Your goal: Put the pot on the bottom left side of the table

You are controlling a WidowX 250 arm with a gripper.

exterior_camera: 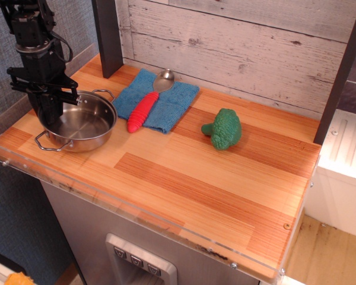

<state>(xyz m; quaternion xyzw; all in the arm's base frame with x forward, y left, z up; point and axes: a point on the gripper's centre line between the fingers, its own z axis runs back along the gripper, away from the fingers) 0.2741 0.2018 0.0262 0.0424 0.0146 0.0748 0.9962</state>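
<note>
Pot (77,122) at the counter (184,178) near-left corner, beside the blue cloth (157,98) | end effector (49,116) closed on its left rim | we judge it light, rigid, slick; rim grip suits, loop handles an alternative.

Steel pot (78,122) sits near the table's (184,178) left edge, black gripper (48,113) clamped on its rim — red-handled spoon (146,105) on a blue cloth (172,107) beside it, green toy (224,129) further right.
</note>
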